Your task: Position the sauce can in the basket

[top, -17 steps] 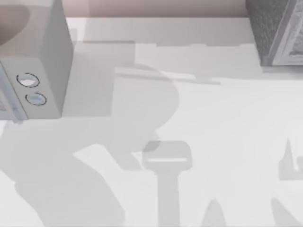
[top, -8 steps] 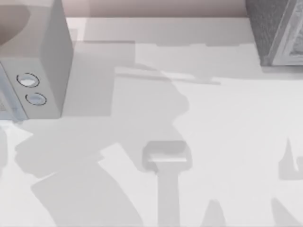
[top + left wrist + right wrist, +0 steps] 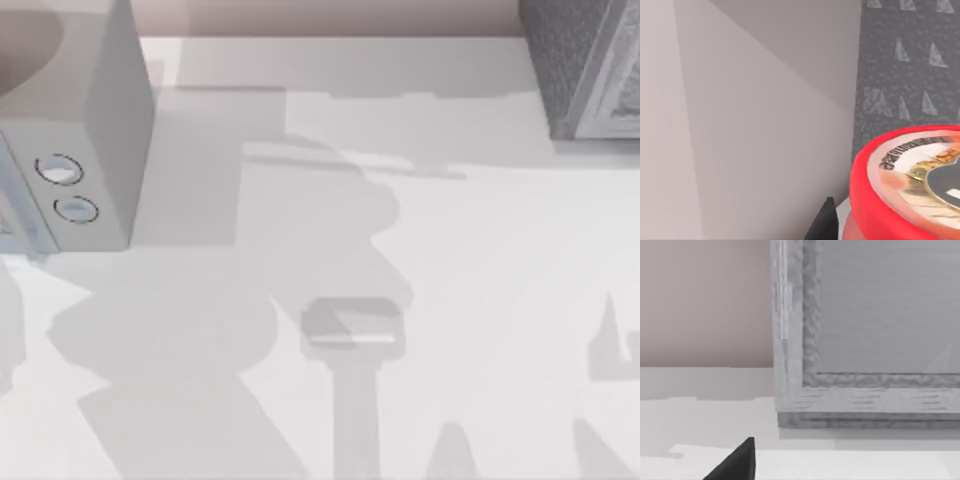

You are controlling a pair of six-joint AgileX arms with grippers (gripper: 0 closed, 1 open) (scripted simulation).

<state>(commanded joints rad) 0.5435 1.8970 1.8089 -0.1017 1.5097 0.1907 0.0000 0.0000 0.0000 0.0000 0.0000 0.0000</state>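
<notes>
The can (image 3: 905,185) sits right up against the left wrist camera, its red rim and printed lid close under the lens, so it lies just beside the left claw (image 3: 826,222); one dark fingertip (image 3: 824,225) pokes up next to the can's wall, but whether the fingers are spread or closed on the tin I cannot tell; the can's axis looks roughly in line with the camera's gaze, lid toward it. Behind it rise a pale grey box face (image 3: 750,125) and a dark speckled surface (image 3: 910,65). On the tabletop (image 3: 480,260) a grey box (image 3: 90,130) stands at the far left corner and a speckled one (image 3: 580,60) at the far right. The left arm looks much the nearer to the can; the right one faces the speckled box, a fingertip (image 3: 737,462) showing low, its state unclear.
</notes>
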